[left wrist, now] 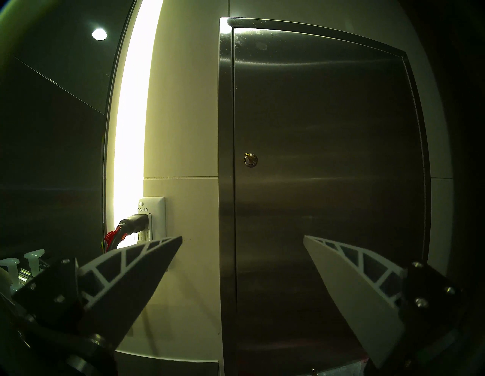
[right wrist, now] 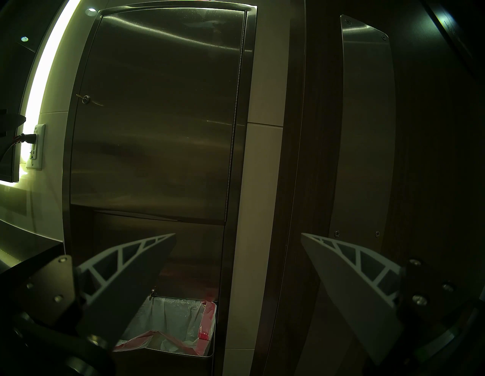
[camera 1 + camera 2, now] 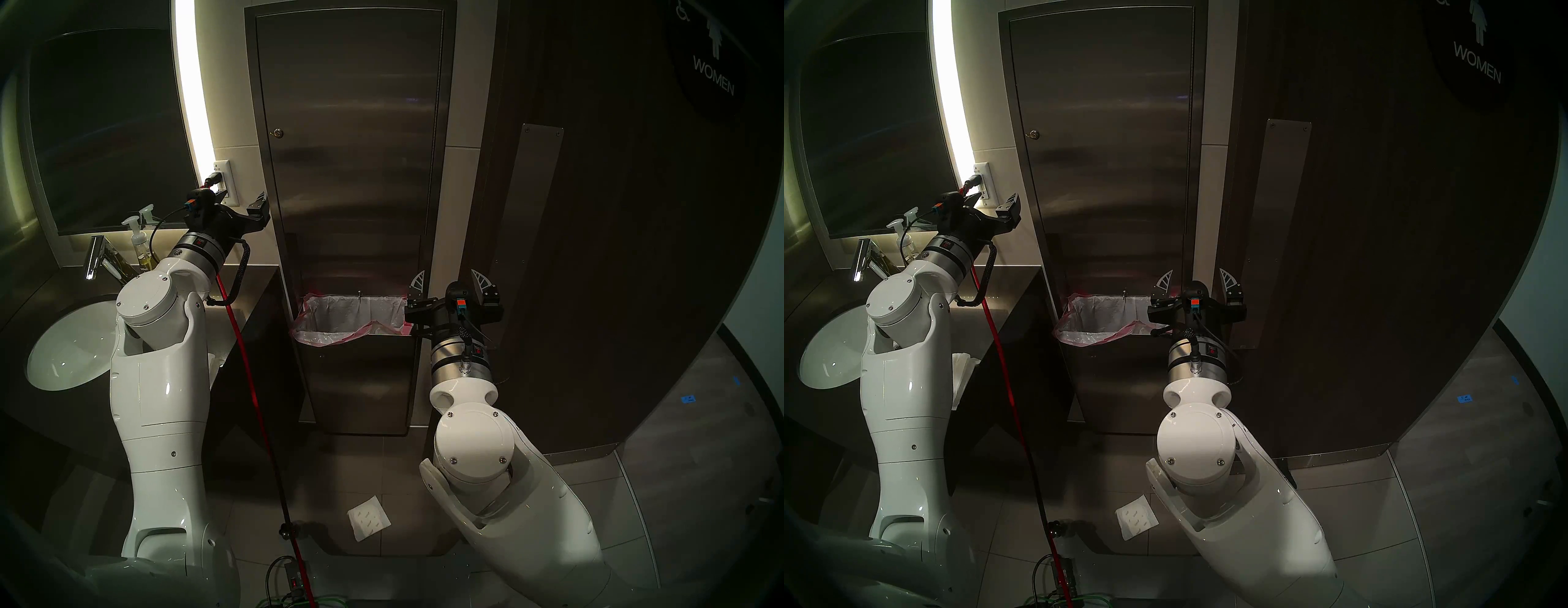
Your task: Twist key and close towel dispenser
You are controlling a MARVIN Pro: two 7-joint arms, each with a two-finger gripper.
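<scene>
At far left a sink [image 3: 63, 344] and soap bottle [image 3: 142, 250] are seen below the mirror [image 3: 106, 127]. The left gripper [image 3: 242, 204] is held level just left of the dispenser [image 3: 352, 148], beside the outlet [image 3: 225, 178]; its fingers are spread wide and nothing is held between them. The dispenser's long steel door appears shut flush against its frame, though the dim light leaves the seam hard to judge. The key [image 1: 248, 157] is seated in the round lock [image 1: 250, 160] near the door's left edge, above and apart from the left gripper. Below, the pink-edged liner [image 3: 352, 322] is draped over the bin. The right gripper [image 3: 452, 286] is held at the dispenser's lower right corner, fully spread and empty. A push plate [image 3: 522, 220] is fixed to the dark door at right.
</scene>
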